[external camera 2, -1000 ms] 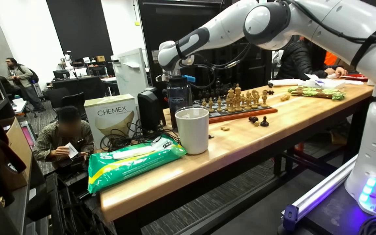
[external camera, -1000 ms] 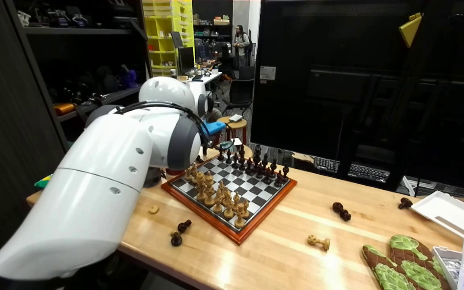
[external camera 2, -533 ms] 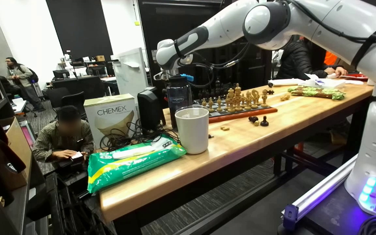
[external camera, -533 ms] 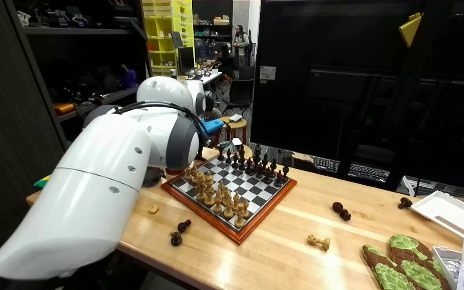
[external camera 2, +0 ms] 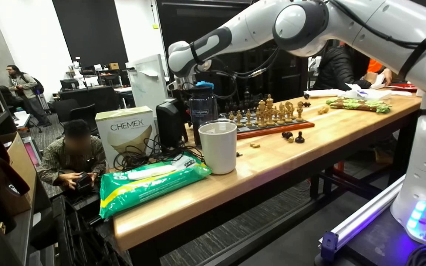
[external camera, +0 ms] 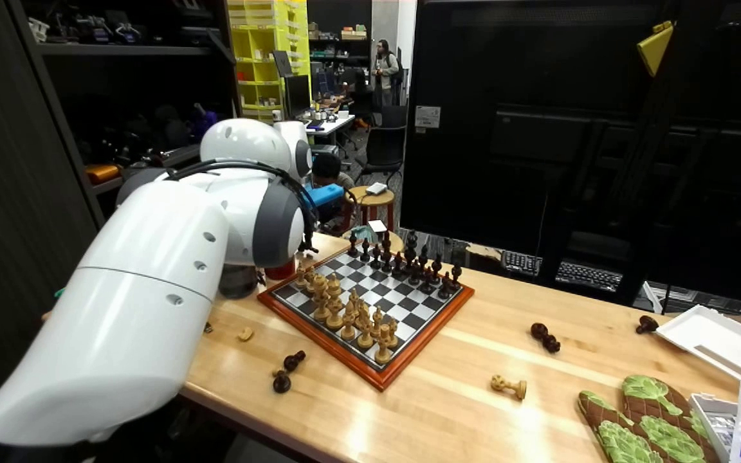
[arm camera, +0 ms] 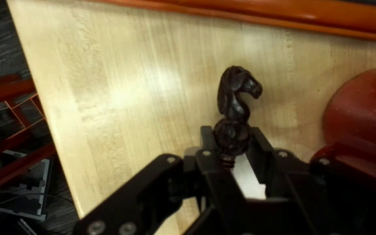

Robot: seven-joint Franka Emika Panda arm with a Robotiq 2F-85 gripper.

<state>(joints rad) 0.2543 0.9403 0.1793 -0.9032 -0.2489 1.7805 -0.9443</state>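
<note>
Dark-brown chess knight (arm camera: 232,125), one: clamped at its rounded middle in the tool (arm camera: 232,135), over the surface (arm camera: 109,104). Wrist view: long axis twelve to six o'clock, head at twelve, muzzle toward four. Red rounded object (arm camera: 364,111): three o'clock, apart. Chessboard rim (arm camera: 266,16), orange-brown: beyond, eleven to two.

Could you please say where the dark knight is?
In the wrist view, the knight is right of centre, held by the gripper, left of a red object.

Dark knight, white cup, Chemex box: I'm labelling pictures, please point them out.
Dark knight (arm camera: 236,112), wrist view: neck.
White cup (external camera 2: 217,151), in an exterior view: side wall.
Chemex box (external camera 2: 125,138), in an exterior view: front face.
</note>
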